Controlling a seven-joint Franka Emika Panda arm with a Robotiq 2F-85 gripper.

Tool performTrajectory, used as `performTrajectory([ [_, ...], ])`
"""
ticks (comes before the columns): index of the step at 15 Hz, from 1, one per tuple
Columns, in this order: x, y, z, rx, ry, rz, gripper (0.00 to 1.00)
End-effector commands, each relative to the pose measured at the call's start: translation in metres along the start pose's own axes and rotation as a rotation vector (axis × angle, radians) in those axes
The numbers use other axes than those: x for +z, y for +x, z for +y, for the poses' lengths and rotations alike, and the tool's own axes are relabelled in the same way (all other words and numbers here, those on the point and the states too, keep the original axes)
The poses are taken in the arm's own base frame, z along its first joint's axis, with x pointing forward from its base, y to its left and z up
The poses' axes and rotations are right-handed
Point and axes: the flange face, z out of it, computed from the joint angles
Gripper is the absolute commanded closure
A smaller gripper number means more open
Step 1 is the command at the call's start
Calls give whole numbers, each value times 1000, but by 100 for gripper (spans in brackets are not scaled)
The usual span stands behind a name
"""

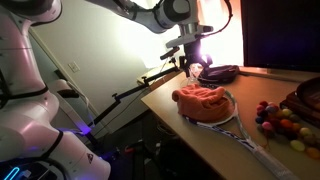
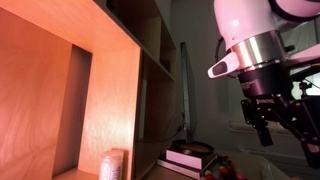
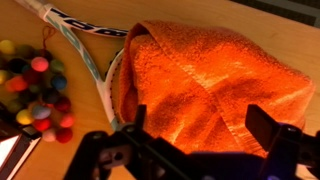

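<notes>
While fingers (image 3: 268,128) hang spread above | crumpled orange terry towel (image 3: 200,80) | lies on strung racket (image 3: 85,45) | wooden table (image 3: 285,18)

free room above the orange towel (image 3: 205,85); the racket (image 3: 90,27) under it and coloured balls (image 3: 35,95) nearby block one side.

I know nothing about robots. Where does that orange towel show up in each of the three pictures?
In an exterior view: the orange towel lies mid-picture on the table, over the tennis racket head.
In an exterior view dominated by the wooden shelf: the towel is not in it.
Wrist view: the towel fills the centre and right.
Shared landmark: the racket, its head under the towel's edge in both pictures that show it.
</notes>
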Motion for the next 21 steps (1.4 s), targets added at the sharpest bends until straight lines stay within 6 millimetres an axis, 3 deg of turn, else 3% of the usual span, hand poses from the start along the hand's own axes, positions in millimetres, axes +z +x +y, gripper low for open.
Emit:
performTrajectory([
  [1,-1,0,0,0,0,-1,0],
  [6,13,0,-16,-24,-14,-23,0],
  [14,58,-22,-42,-44,-2,-40,0],
  [21,99,-31,-49,-93,-3,-98,0],
])
